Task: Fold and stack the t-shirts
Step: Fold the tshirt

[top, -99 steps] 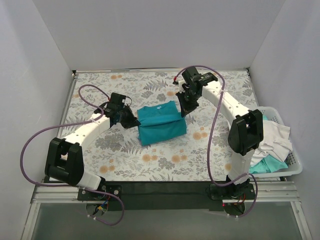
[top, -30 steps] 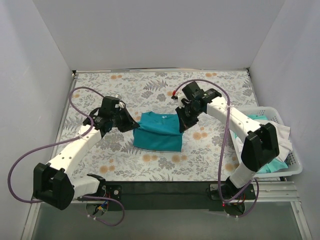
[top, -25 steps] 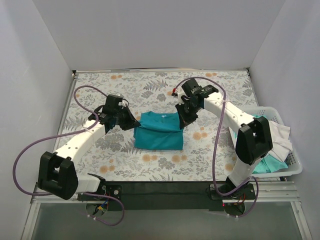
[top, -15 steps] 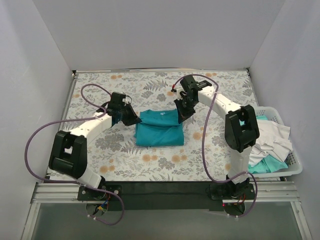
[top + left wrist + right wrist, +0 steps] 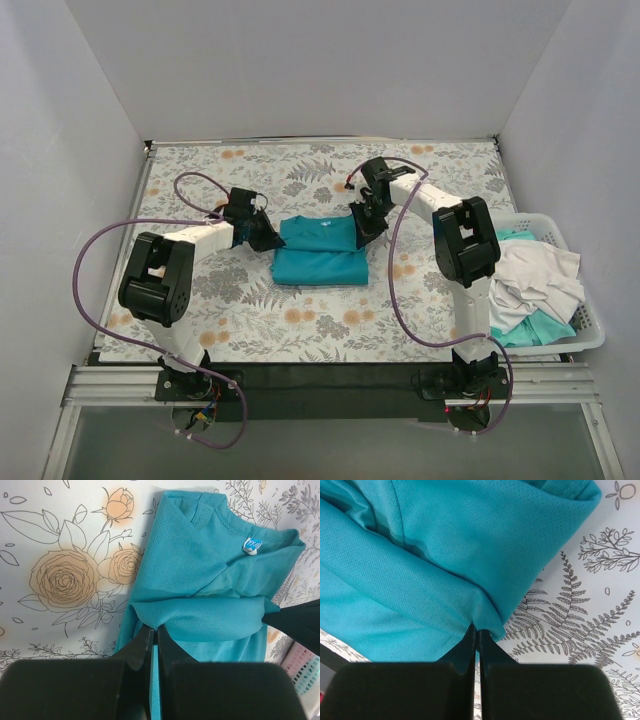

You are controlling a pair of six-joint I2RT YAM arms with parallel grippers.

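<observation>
From above, your teal t-shirt [image 5: 318, 252] lies folded mid-way across the table [image 5: 300, 320]. The left gripper [image 5: 268, 238] and right gripper [image 5: 362, 222] sit at its left and right edges, tips hard to see. Left wrist: jaws pinched narrow on the hem, neck label [image 5: 252, 545] showing. Right wrist: jaws nipped tight on a fold, most of the shirt cut off.

A solid teal-blue t-shirt [image 5: 318, 252] lies folded into a compact rectangle near the middle of the floral surface [image 5: 300, 320]. One mesh layer is doubled over another, and the neckline points to the far side (a small blue-and-white neck label [image 5: 252, 545] shows inside the collar). Off to the right, a white t-shirt [image 5: 540, 275] and a pale aqua t-shirt [image 5: 530, 328] sit crumpled together in a basket [image 5: 590, 335].
</observation>
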